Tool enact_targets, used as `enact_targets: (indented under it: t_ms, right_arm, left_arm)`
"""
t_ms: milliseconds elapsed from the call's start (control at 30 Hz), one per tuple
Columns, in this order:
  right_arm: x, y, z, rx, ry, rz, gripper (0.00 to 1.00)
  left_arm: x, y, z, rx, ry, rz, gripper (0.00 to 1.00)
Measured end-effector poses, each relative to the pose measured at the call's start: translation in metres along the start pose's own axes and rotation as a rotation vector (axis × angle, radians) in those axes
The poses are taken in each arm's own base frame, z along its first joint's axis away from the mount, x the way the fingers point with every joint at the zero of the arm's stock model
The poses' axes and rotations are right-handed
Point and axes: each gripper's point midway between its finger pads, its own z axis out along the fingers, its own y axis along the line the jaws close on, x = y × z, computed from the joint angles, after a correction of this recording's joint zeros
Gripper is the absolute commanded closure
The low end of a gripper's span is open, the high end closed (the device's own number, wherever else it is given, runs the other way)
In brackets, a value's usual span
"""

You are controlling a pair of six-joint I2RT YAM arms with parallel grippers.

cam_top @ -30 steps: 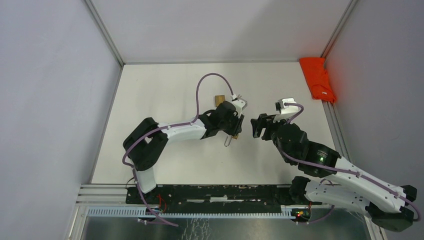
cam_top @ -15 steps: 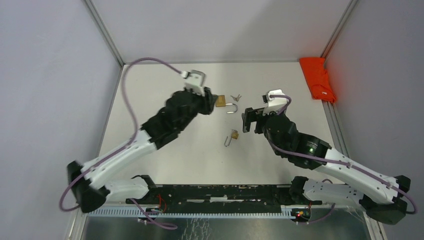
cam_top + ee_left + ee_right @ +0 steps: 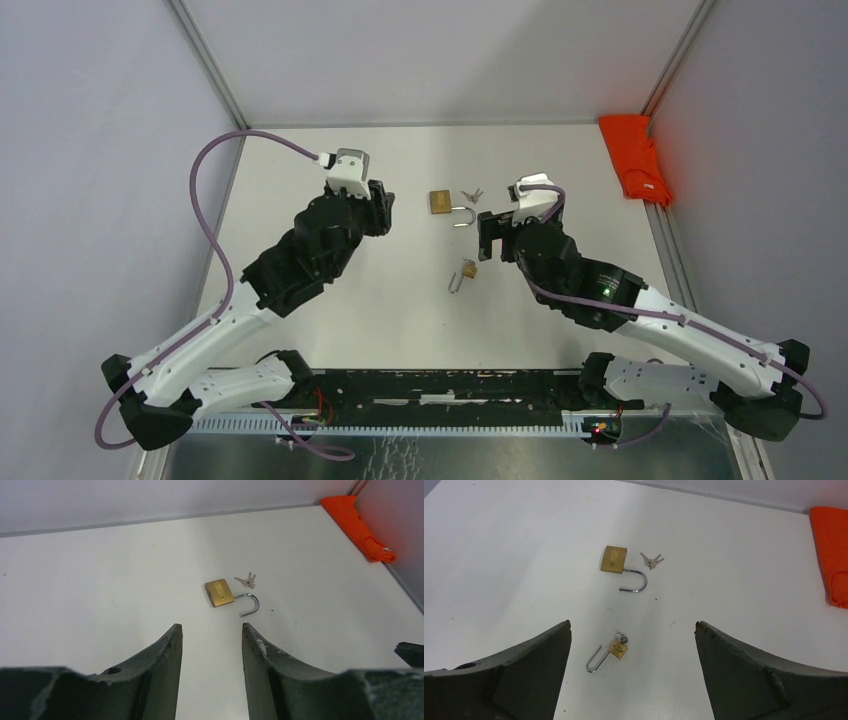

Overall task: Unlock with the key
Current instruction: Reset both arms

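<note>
Right wrist — big padlock [image 3: 614,560], small padlock [image 3: 618,651] — markings too small.

Two padlocks [image 3: 440,202] [image 3: 467,270], one key bunch [image 3: 472,195] — one cloth [image 3: 634,158].

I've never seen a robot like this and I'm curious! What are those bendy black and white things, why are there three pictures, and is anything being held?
Those are two robot arms, the left arm and the right arm, bolted to the near edge of a white table. One picture looks down from a camera up above. The other two come from little cameras on the wrists, so the dark shapes at the bottom are the left arm's fingers and the right arm's fingers. On the table lie a big brass padlock with its metal loop swung open, a small bunch of keys right beside it, and a little padlock, also open. An orange cloth sits at the far right edge. Both pairs of fingers are spread apart and hold nothing.
</note>
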Motion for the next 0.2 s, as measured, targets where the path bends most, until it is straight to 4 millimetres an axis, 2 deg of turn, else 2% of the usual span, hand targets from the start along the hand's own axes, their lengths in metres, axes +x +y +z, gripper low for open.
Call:
enact_targets:
  t_ms: [200]
  right_arm:
    - [-0.0007,0.0013,0.0004,0.005,0.016,0.001,0.02]
  left_arm:
    - [0.0004,0.0093,-0.0062,-0.030,0.003,0.007,0.47]
